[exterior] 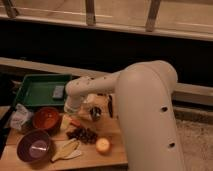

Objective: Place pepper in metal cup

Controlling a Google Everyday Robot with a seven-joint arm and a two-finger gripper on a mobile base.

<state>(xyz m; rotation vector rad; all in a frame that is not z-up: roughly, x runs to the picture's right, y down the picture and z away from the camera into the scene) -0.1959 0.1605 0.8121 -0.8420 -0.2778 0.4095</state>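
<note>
The pepper (75, 123), small and orange-red, lies on the wooden board between the orange bowl and a dark bunch of grapes. The metal cup (95, 113) stands just right of it, small and dark inside, clear of my wrist. My gripper (71, 109) hangs at the end of the big white arm, which reaches in from the right. It is right above the pepper's left end and to the left of the cup. It stands open with nothing in it, and the wrist hides most of it.
An orange bowl (47, 119) and a purple bowl (35, 147) sit at the board's left. Grapes (83, 134), a pale-yellow ball (103, 145) and banana pieces (66, 149) lie in front. A green tray (40, 91) stands behind, with a crumpled bag (20, 119) at the left edge.
</note>
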